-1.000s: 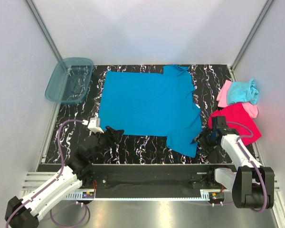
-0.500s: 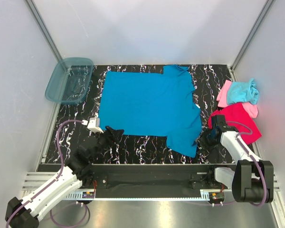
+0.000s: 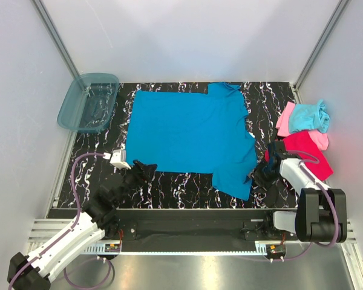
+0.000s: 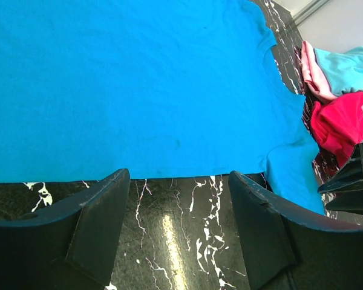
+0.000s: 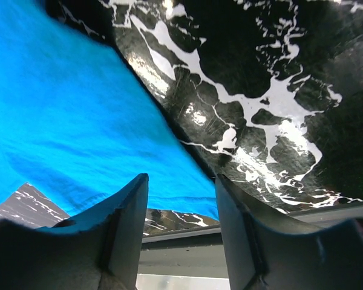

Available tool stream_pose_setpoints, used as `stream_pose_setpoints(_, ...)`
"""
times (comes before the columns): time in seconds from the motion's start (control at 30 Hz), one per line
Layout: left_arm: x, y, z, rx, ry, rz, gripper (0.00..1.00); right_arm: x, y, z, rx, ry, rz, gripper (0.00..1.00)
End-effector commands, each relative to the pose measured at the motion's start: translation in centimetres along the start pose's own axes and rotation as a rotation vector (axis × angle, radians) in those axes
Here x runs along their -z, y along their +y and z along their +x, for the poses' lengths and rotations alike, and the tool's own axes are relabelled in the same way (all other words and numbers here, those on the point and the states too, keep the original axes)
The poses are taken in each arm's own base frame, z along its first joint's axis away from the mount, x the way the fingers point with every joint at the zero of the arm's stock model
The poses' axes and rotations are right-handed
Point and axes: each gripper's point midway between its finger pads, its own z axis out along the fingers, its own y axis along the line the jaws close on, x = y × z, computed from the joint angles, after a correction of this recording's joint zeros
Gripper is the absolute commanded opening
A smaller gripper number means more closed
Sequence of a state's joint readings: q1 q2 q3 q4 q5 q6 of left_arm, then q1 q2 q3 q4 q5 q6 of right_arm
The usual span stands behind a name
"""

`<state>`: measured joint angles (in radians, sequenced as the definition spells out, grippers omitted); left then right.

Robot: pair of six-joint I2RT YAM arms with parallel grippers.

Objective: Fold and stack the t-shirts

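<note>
Where the overhead view is consulted, a medium blue cloth t-shirt (image 3: 190,133) is seen spread flat across the middle of the black, white-veined surface (image 3: 187,184), with one sleeve reaching toward the near right. A translucent teal plastic bin (image 3: 88,103) is placed at the far left corner, apart from that shirt. At the right edge three more garments are heaped. A magenta-red cloth t-shirt (image 3: 305,154) lies nearest, and a light pink cloth t-shirt (image 3: 284,119) lies beyond it with a bunched light aqua cloth t-shirt (image 3: 308,115) on top.

In the left wrist view the left fingers (image 4: 97,223) are shown spread wide with nothing held. Bare surface is seen between them, and the blue shirt's near hem lies just beyond the tips. From overhead this gap is not resolved, and only a dark shape near the hem is seen.

In the right wrist view the right fingers (image 5: 124,229) are shown standing apart, low at the near edge of the blue sleeve. The cloth's edge is seen through the gap between them. Whether either pad touches the cloth cannot be told.
</note>
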<state>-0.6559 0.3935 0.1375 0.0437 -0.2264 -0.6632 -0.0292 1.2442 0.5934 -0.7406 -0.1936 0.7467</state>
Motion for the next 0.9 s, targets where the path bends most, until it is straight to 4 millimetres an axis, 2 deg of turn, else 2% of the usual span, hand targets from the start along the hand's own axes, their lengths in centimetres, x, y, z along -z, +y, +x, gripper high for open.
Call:
stream_pose_setpoints(0.0, 0.0, -0.3, -1.1, 0.012, -0.045, 0.006, 0.71, 0.4, 0.4, -1.4, 0.02, -0.036, 0.022, 0.57)
stream_pose_setpoints(0.17, -0.1, -0.3, -1.2, 0.013, -0.045, 0.006, 0.71, -0.2, 1.3, -1.8, 0.042, -0.015, -0.001, 0.59)
stream_pose_setpoints(0.3, -0.2, -0.2, -0.9, 0.013, -0.032, 0.008, 0.71, -0.6, 2.3, -1.9, 0.035, -0.01, -0.052, 0.56)
stream_pose_setpoints(0.4, -0.3, -0.2, -0.8, 0.015, -0.027, 0.008, 0.71, -0.9, 2.3, -1.6, 0.03, -0.001, -0.063, 0.53)
stream_pose_setpoints(0.5, -0.4, -0.3, -0.8, 0.017, -0.025, 0.013, 0.72, -0.9, 2.3, -1.6, 0.022, -0.006, -0.068, 0.45)
stream_pose_setpoints(0.53, -0.5, -0.3, -0.8, 0.017, -0.025, 0.013, 0.72, -0.9, 2.4, -1.6, 0.022, -0.004, -0.071, 0.32)
stream_pose_setpoints(0.67, -0.5, -0.2, -0.8, 0.018, -0.024, 0.01, 0.72, -0.8, 2.5, -1.4, 0.016, 0.004, -0.078, 0.04)
stream_pose_setpoints(0.7, -0.5, -0.2, -0.8, 0.018, -0.024, 0.01, 0.72, -0.7, 2.5, -1.4, 0.017, 0.003, -0.081, 0.0)
stream_pose_setpoints(0.87, -0.5, 0.0, -0.8, 0.02, -0.025, 0.005, 0.72, -0.1, 2.3, -1.5, 0.007, -0.022, -0.073, 0.0)
